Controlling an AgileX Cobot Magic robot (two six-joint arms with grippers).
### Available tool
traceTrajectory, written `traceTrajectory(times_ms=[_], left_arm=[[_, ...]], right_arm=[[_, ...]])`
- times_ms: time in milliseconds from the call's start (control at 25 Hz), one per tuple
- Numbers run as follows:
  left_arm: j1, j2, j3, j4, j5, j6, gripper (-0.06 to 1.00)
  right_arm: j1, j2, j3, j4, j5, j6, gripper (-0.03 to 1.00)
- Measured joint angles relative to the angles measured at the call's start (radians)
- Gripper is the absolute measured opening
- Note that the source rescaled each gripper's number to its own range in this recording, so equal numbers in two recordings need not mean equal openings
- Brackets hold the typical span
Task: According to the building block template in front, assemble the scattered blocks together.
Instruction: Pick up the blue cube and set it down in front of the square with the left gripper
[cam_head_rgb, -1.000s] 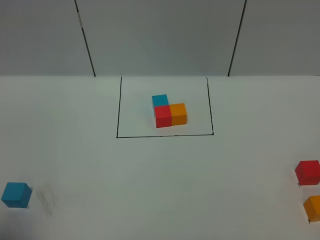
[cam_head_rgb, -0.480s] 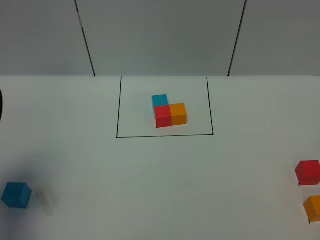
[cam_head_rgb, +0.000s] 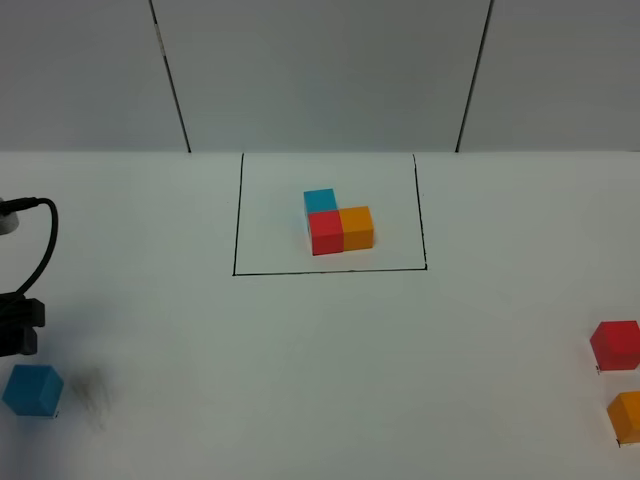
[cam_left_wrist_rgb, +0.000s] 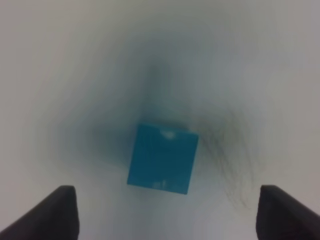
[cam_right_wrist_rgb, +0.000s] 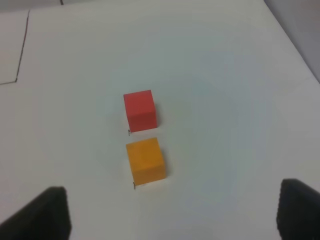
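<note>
Your left arm (cam_head_rgb: 20, 325) has swung in at the edge of the white surface (cam_head_rgb: 300, 370). The left hand (cam_left_wrist_rgb: 170, 212) is spread above the matte blue cube (cam_left_wrist_rgb: 162, 158), not touching it. Your right hand (cam_right_wrist_rgb: 175, 212) is spread too, near the loose red cube (cam_right_wrist_rgb: 140, 110) and orange cube (cam_right_wrist_rgb: 145, 161). The black-framed L-shaped template (cam_head_rgb: 338, 228) sits well apart from them.

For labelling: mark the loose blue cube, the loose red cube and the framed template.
loose blue cube (cam_left_wrist_rgb: 162, 159), left wrist view, top face.
loose red cube (cam_right_wrist_rgb: 138, 104), right wrist view, top face.
framed template (cam_head_rgb: 328, 230), exterior high view, its red cube.
</note>
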Motion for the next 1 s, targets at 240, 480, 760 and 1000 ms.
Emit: traceTrajectory(times_ms=[240, 480, 760, 1000], left_arm=[[0.000, 0.042, -0.007, 0.015, -0.003, 0.004, 0.72], [0.000, 0.120, -0.019, 0.015, 0.004, 0.003, 0.72], [0.000, 0.216, -0.019, 0.034, -0.025, 0.003, 0.72], [0.000, 0.249, -0.019, 0.062, -0.073, 0.003, 0.72]], right_arm=[[0.000, 0.000, 0.000, 0.000, 0.000, 0.000, 0.87], [0.000, 0.000, 0.000, 0.000, 0.000, 0.000, 0.87], [0.000, 0.000, 0.000, 0.000, 0.000, 0.000, 0.87], [0.000, 0.000, 0.000, 0.000, 0.000, 0.000, 0.87]])
